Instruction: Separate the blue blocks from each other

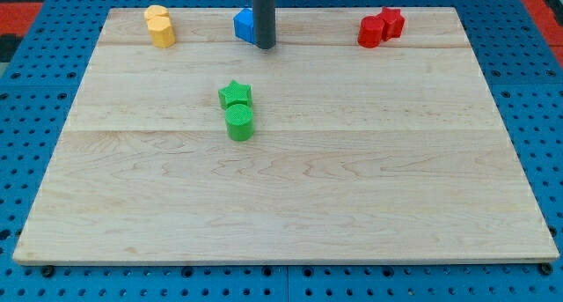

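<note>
A blue block [244, 25] sits near the board's top edge, left of centre; its shape is partly hidden by my rod. My tip [265, 45] stands right against the blue block's right side, covering part of it. Only one blue block can be made out; whether another lies behind the rod I cannot tell.
Two yellow blocks [160, 25] touch each other at the top left. A red pair [380, 27], one star-like, touches at the top right. A green star [235, 95] touches a green cylinder [239, 123] left of the wooden board's [352, 205] centre. Blue pegboard surrounds the board.
</note>
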Motion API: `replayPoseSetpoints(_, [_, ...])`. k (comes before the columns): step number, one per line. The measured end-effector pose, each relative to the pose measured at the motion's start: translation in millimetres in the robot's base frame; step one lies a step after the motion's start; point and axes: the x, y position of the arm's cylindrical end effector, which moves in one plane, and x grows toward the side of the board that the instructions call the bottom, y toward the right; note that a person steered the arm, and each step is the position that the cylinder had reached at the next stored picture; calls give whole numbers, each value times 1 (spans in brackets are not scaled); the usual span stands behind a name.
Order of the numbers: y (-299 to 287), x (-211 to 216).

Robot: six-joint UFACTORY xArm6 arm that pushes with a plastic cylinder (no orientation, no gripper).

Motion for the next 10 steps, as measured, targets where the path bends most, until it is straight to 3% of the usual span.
replayPoseSetpoints(5, [2, -28])
replayPoseSetpoints(7, [-53, -16])
replayPoseSetpoints(8, [-43, -31])
replayPoseSetpoints(10, [-81, -33])
